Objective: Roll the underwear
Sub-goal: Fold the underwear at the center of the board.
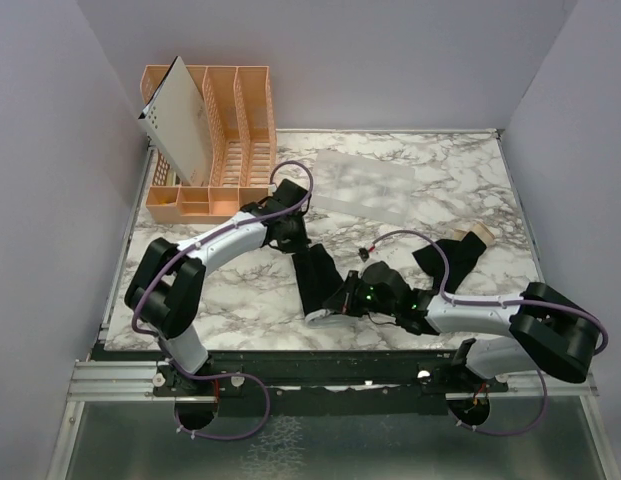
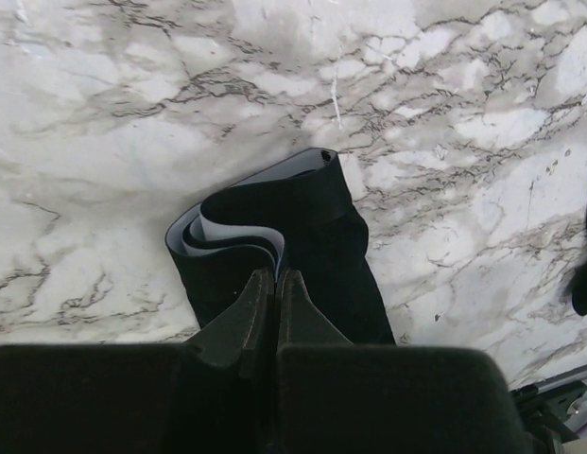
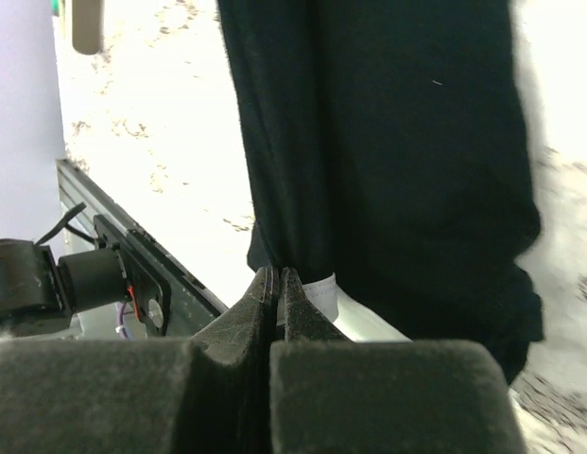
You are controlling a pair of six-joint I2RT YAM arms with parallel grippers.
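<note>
Top external, underwear [image 1: 316, 281] nr table [image 1: 240, 295] edge

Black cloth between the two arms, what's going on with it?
Both arms are working one black underwear in the middle of the marble table. The left gripper is shut on its far end, where the fabric is folded over, and the right gripper is shut on its near end. It isn't a tight roll yet. A second garment with a tan band lies apart to the right.
</note>
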